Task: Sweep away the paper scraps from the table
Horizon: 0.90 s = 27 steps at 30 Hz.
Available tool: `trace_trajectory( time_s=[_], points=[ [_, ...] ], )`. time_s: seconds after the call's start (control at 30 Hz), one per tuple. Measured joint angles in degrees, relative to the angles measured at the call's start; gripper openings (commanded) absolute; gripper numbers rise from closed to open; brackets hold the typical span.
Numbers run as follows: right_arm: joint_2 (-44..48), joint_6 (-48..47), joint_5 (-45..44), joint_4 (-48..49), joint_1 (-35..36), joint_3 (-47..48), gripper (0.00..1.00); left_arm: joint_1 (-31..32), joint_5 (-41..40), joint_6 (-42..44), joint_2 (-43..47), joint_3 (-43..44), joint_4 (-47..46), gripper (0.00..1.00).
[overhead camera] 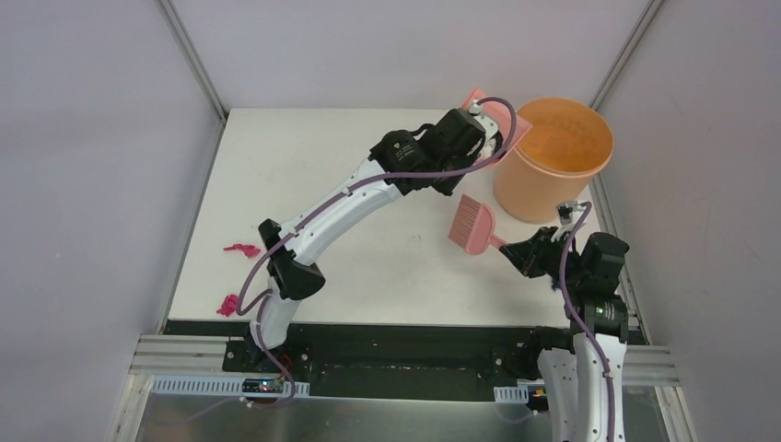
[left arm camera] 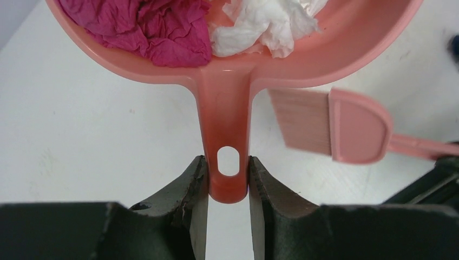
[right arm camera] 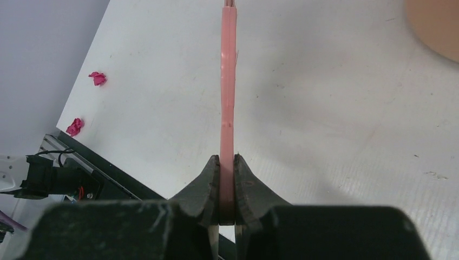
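Observation:
My left gripper [overhead camera: 483,125] [left arm camera: 228,162] is shut on the handle of the pink dustpan [overhead camera: 502,118] [left arm camera: 224,108] and holds it up beside the orange bucket [overhead camera: 553,157]. The pan holds a crumpled magenta paper scrap [left arm camera: 146,27] and a white one [left arm camera: 265,24]. My right gripper [overhead camera: 518,254] [right arm camera: 227,158] is shut on the handle of the pink hand brush [overhead camera: 472,224] [right arm camera: 228,81], bristles over the white table [overhead camera: 304,175]. Two magenta scraps [overhead camera: 241,249] [overhead camera: 227,305] lie near the table's front left edge, far from both grippers. They also show in the right wrist view [right arm camera: 98,78] [right arm camera: 74,126].
The bucket stands at the table's back right corner, its edge showing in the right wrist view [right arm camera: 438,27]. Grey walls close in the table on the left, back and right. A black strip [overhead camera: 405,331] runs along the front edge.

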<state>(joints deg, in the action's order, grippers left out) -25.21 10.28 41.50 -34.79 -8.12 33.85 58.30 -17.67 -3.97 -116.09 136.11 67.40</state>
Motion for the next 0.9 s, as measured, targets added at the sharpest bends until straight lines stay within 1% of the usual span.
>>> trace_trajectory(
  time_s=[0.07, 0.13, 0.3, 0.47, 0.67, 0.9],
  points=[
    [-1.8, 0.2, 0.3, 0.3, -0.1, 0.0, 0.0, -0.5, 0.2, 1.0, -3.7, 6.0, -0.6, 0.0],
    [-3.1, 0.4, 0.8, 0.7, -0.2, -0.1, 0.0, -0.7, 0.2, 2.4, -6.6, 9.6, -2.2, 0.0],
    [-4.4, 0.7, 2.2, 1.3, -0.2, -0.7, 0.0, -1.6, 0.0, 4.5, -10.8, 10.5, -7.3, 0.0],
    [-4.5, 0.8, 3.2, 1.8, -0.2, -0.8, 0.0, -3.5, 0.1, 4.6, -13.9, 10.7, -12.9, 0.0],
    [-4.0, 0.8, 3.9, 2.0, -0.3, -0.8, 0.0, -5.1, -0.5, 5.1, -16.9, 13.6, -20.4, 0.0],
    [-3.8, 0.8, 4.0, 2.0, -0.3, -0.8, 0.0, -5.3, -3.8, 9.6, -22.6, 17.3, -30.9, 0.0]
  ],
)
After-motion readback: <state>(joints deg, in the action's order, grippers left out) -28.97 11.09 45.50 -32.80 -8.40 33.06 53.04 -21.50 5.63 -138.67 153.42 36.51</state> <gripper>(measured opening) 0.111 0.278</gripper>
